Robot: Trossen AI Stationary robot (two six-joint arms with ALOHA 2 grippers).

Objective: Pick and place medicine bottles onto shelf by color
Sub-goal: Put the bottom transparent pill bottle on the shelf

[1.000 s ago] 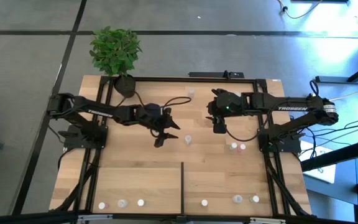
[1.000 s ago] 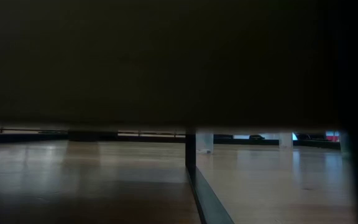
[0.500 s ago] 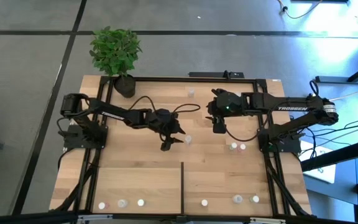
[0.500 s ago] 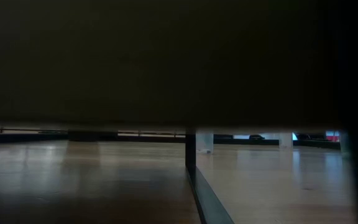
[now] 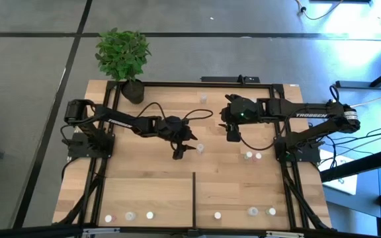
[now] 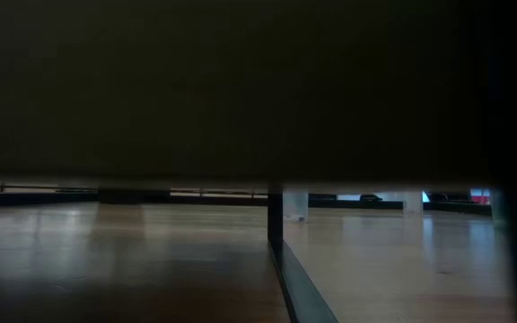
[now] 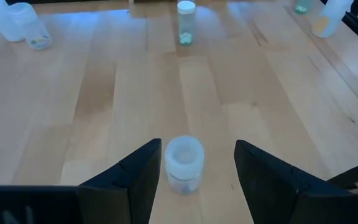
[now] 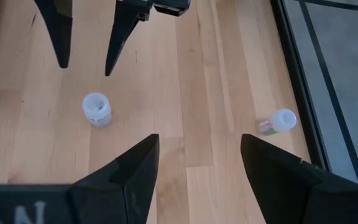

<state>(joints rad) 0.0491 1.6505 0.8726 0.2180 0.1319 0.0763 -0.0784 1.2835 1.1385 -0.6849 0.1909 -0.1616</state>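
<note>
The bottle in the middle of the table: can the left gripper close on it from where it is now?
Not yet. The left gripper is open with the bottle upright ahead of its fingertips, bare wood all around it. The right gripper waits farther off.

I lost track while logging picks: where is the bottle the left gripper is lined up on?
In the high view, the bottle stands mid-table, just right of the open left gripper; the left wrist view shows it ahead of the fingertips, ungripped.

You are looking at a robot lab: a black-framed wooden table (image 5: pixel 144 178) on grey floor (image 5: pixel 32 79), cables trailing.
</note>
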